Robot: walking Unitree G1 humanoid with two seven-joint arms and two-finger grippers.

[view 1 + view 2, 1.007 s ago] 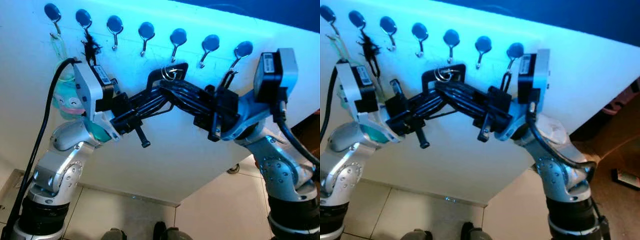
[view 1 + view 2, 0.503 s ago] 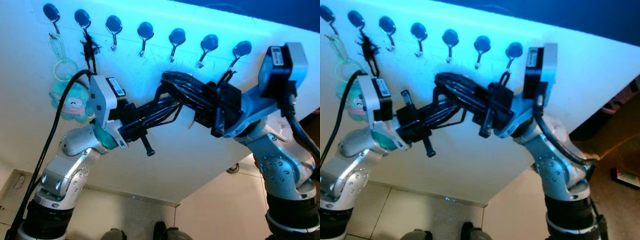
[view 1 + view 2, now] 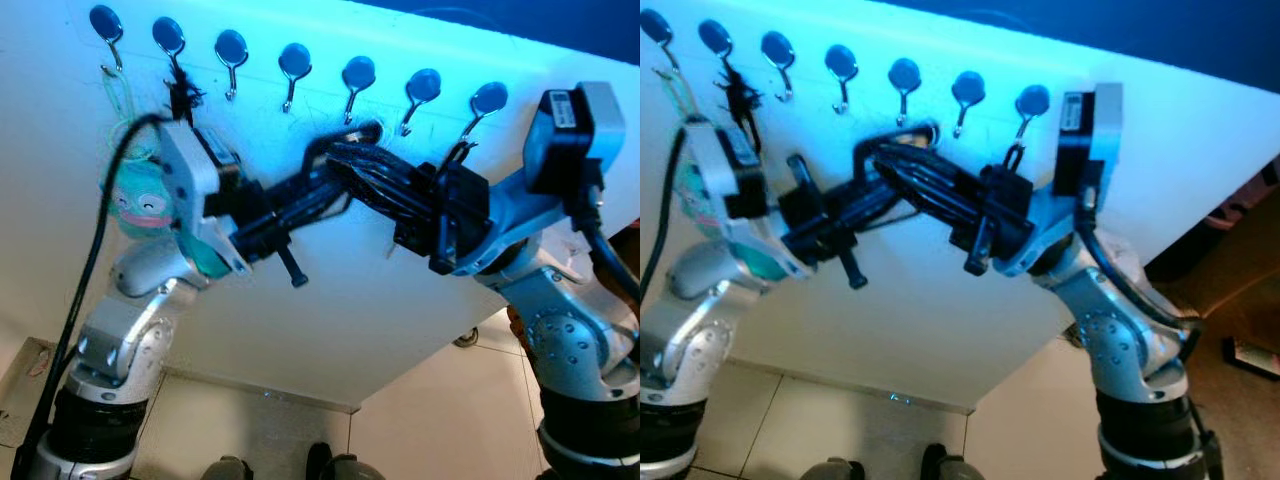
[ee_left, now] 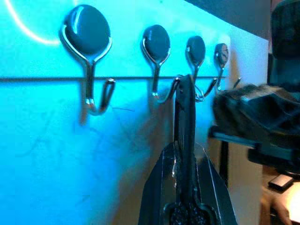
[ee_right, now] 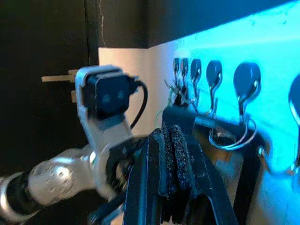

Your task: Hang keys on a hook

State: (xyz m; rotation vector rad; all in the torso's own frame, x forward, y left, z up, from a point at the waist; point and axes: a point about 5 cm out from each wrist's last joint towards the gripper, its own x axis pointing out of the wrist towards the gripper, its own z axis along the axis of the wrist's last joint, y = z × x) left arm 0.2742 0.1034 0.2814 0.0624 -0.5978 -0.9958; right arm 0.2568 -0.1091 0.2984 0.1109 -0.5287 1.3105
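My right hand (image 3: 345, 160) and left hand (image 3: 335, 178) meet below a row of wall hooks (image 3: 357, 80), both pinched narrow. The key ring (image 5: 229, 138) sits at my left fingertips, just under a hook, seemingly not yet hung

My left gripper (image 3: 345, 172) has swung back up toward the white board (image 3: 330, 290); half a second ago it had dropped lower and pulled away from it. Its long black fingers, pressed together in my left wrist view, now reach up just under the row of silver hooks with dark round heads (image 4: 156, 61). My right gripper (image 3: 890, 155) has lifted a little, and the thin silver wire key ring (image 5: 229, 138) my left gripper carries sits nearer the hooks again. My left forearm now partly covers the pale green plush charm (image 3: 138, 205) hanging at the board's left end.
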